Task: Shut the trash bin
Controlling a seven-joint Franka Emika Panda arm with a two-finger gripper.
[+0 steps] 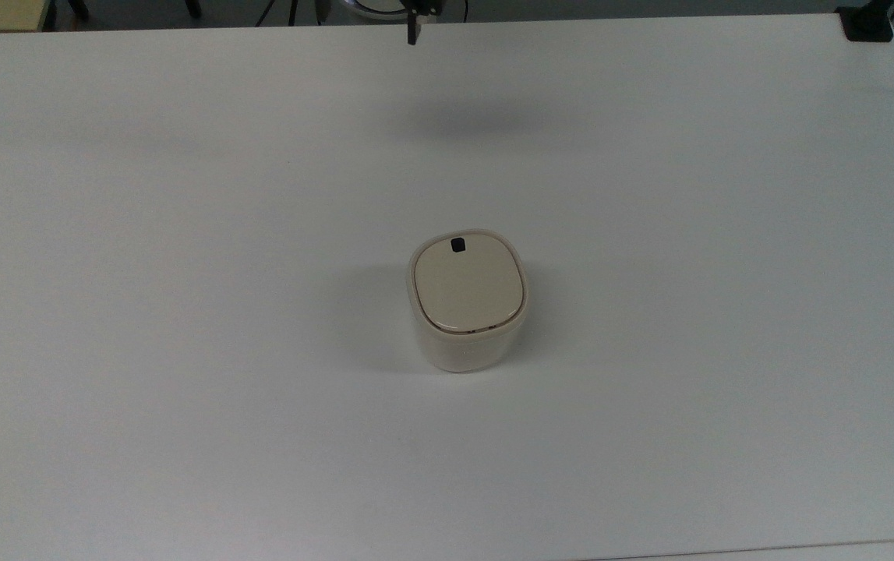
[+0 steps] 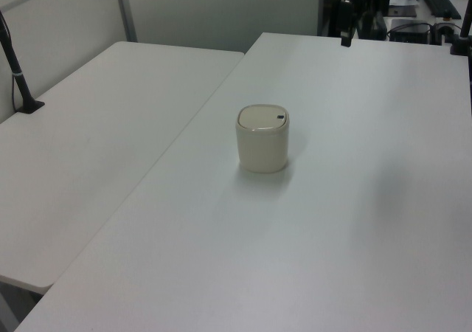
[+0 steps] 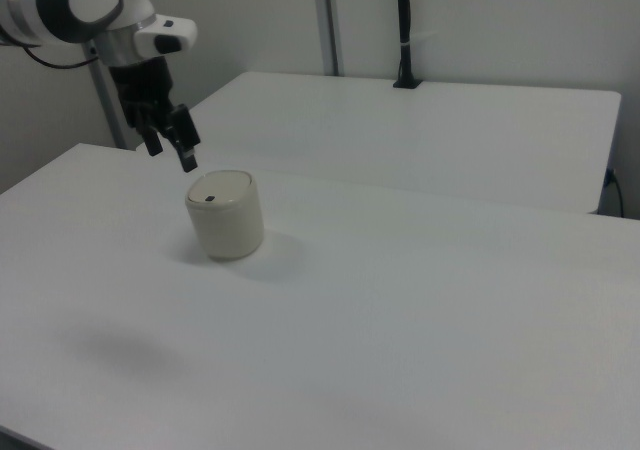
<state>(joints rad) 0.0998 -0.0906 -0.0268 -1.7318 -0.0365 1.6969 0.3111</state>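
Note:
The trash bin is a small cream-white rounded-square tub standing mid-table. Its beige lid lies flat on the rim, with a small black square mark near the far edge. The bin also appears in the left view and the right view. My gripper hangs open and empty above the table, up and to the right view's left of the bin, apart from it. In the top view one dark fingertip pokes in at the top edge, far behind the bin. The left view catches a fingertip too.
The bin stands alone on a white table. A second white table adjoins it on the left view's left, with a black clamped pole. A black clamp sits at the top view's far right corner.

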